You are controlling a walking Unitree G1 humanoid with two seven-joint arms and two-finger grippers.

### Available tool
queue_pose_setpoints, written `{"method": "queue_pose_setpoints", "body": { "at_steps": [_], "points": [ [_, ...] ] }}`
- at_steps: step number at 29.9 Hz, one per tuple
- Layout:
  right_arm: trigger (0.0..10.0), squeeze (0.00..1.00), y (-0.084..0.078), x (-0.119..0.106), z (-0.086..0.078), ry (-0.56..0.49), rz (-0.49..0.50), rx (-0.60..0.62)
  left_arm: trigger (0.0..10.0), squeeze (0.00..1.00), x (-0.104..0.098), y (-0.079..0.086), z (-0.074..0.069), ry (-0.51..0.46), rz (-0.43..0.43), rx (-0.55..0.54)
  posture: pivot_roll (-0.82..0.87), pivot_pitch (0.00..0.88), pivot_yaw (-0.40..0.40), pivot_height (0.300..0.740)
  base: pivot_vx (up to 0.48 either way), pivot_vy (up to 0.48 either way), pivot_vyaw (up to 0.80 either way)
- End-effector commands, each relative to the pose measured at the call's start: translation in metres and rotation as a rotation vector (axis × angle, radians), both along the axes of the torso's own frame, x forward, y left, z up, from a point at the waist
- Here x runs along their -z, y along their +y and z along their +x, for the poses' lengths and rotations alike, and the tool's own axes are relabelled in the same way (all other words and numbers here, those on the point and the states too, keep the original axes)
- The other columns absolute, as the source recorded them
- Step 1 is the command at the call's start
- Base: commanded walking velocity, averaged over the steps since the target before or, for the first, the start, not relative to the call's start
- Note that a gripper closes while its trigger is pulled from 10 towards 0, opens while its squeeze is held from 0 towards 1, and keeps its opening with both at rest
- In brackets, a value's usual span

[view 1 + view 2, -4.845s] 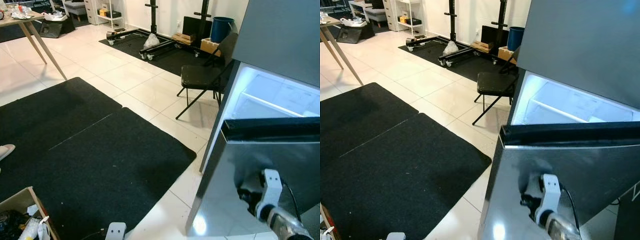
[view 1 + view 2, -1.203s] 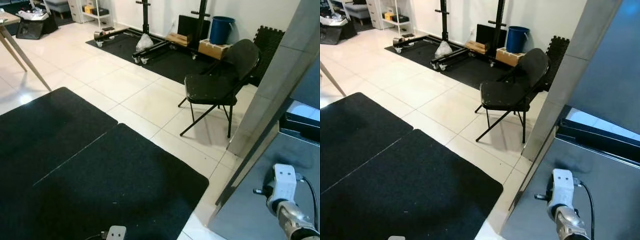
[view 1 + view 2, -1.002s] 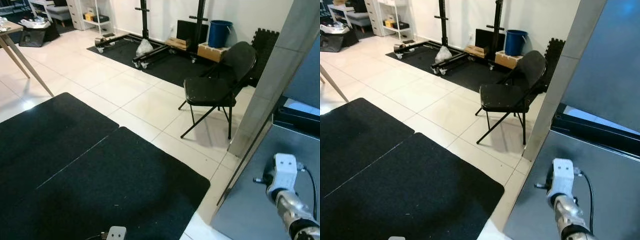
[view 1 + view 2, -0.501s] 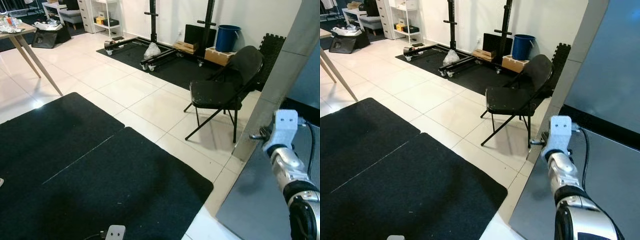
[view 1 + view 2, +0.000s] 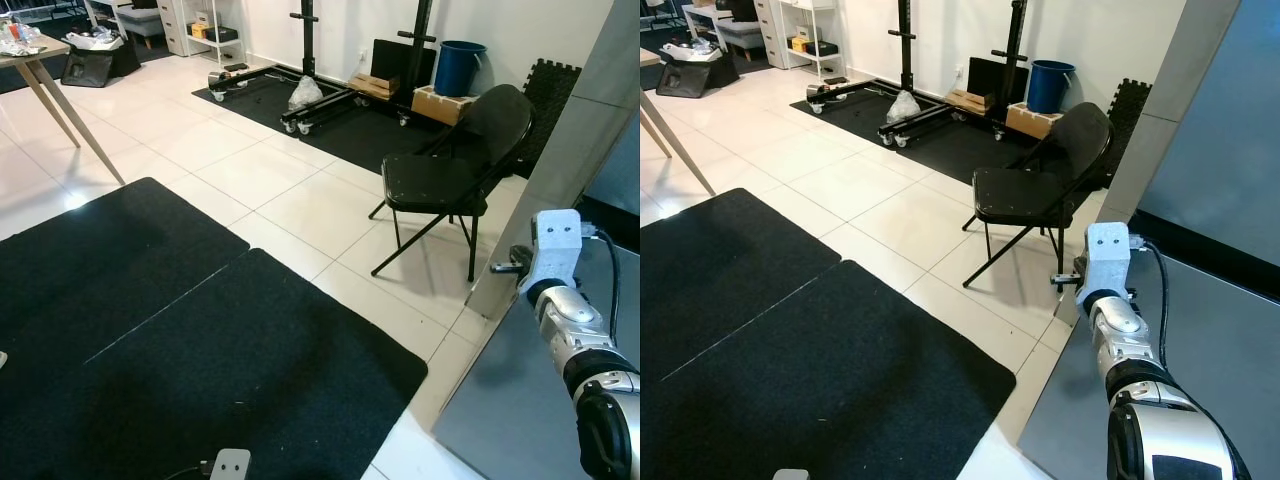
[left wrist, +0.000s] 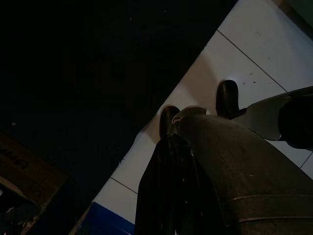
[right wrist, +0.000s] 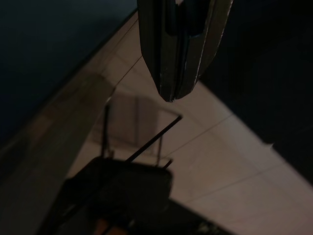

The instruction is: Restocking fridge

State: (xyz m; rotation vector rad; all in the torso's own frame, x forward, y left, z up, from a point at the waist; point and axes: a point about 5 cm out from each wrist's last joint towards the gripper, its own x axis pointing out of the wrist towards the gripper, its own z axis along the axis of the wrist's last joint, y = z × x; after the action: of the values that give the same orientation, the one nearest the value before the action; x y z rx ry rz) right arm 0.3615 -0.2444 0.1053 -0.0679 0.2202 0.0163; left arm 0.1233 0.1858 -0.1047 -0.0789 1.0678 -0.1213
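The fridge door, open onto a lit interior earlier, now stands nearly closed, its grey face just beside the raised right end effector, whose fingers are pressed together and empty. No writing is legible. Beyond it stands a black folding chair. The left end effector, dim in its wrist view, hangs fingers together above the black mat and white tile floor.

The white tiled floor is carrying two black mats lying edge to edge, a black folding chair and a wheeled rack base.
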Motion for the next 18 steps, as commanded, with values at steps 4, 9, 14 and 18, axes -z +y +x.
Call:
{"method": "queue_pose_setpoints", "body": {
  "at_steps": [4, 9, 14, 18],
  "points": [
    [10.0, 0.00, -0.015, 0.010, -0.008, 0.102, -0.134, -0.010, 10.0, 0.00, 0.004, -0.004, -0.013, 0.045, -0.009, 0.008, 0.01, 0.000, -0.069, 0.740, 0.000, 0.000, 0.00],
    [10.0, 0.00, -0.032, 0.002, -0.008, 0.162, -0.384, 0.023, 10.0, 0.00, 0.004, -0.004, -0.013, 0.045, -0.012, 0.007, 0.01, 0.000, -0.072, 0.740, 0.000, 0.000, 0.00],
    [10.0, 0.00, -0.037, -0.003, -0.007, 0.175, -0.458, 0.042, 10.0, 0.00, 0.004, -0.004, -0.013, 0.044, -0.013, 0.005, 0.01, 0.000, -0.073, 0.740, 0.000, 0.000, 0.00],
    [10.0, 0.00, -0.045, -0.021, -0.001, 0.127, -0.542, 0.133, 10.0, 0.00, 0.004, -0.006, -0.012, 0.041, -0.017, 0.003, 0.01, 0.000, -0.077, 0.740, 0.000, 0.000, 0.00]
  ]
}}
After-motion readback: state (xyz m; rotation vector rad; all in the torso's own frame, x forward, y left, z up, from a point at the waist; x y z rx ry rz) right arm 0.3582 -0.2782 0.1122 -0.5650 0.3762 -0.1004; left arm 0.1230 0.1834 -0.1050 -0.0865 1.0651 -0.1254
